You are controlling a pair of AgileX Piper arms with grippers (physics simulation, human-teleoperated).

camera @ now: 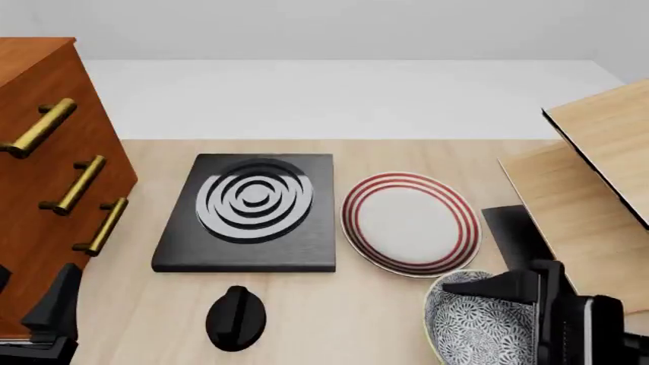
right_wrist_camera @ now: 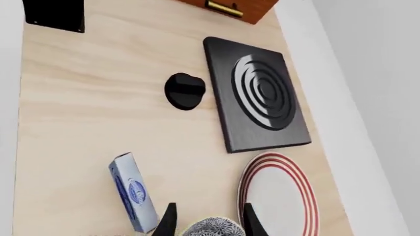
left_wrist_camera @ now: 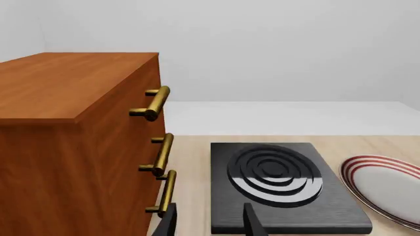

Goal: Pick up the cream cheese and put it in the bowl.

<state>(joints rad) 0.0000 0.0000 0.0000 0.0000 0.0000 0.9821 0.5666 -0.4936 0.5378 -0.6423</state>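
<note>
Cream cheese (right_wrist_camera: 133, 192) lay on the table (right_wrist_camera: 85, 123), lower left of the right wrist frame — beside the bowl (camera: 476, 323). Right end effector (right_wrist_camera: 207, 221) was open, empty, above the bowl; left end effector (left_wrist_camera: 211, 223) open, empty.

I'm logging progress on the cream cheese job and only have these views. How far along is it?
Nothing is finished yet. The cream cheese lies on the table beside the bowl, not in it. The right gripper hangs open above the bowl's edge, holding nothing. Grasping, lifting and placing are all left.
</note>
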